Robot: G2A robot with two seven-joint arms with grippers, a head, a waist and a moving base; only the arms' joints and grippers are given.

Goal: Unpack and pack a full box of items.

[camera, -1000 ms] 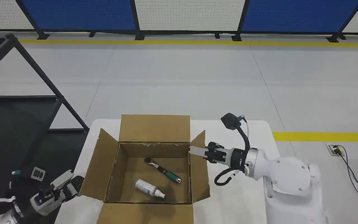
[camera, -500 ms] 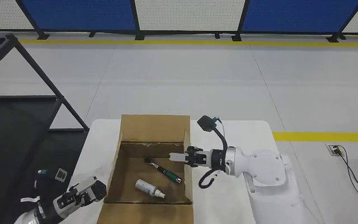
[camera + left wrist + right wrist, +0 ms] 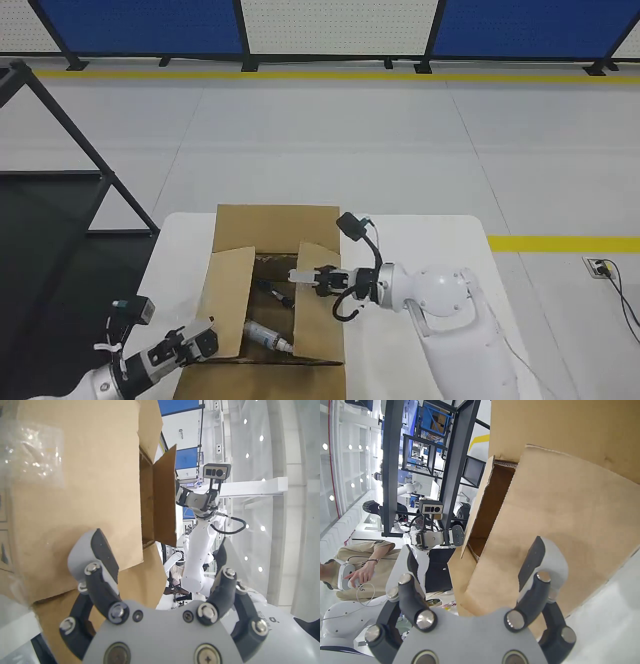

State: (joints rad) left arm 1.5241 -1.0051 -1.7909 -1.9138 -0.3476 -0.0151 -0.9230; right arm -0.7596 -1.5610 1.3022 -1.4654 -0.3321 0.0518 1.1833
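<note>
Packing was at the closing step. By the table's near edge the left gripper (image 3: 200,343), fingers spread and empty, stood against the left flap (image 3: 228,300) of the box (image 3: 275,225), with the bottle (image 3: 268,337) and wrench (image 3: 272,292) inside. Farther back the right gripper (image 3: 300,275), also spread, leaned on the right flap (image 3: 315,300). Next, both flaps probably needed pressing flat. A second before, they had splayed outward.

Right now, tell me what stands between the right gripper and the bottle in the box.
The right flap does: it leans inward over the opening, with the right gripper at its outer face and the bottle lying inside beyond it.
</note>
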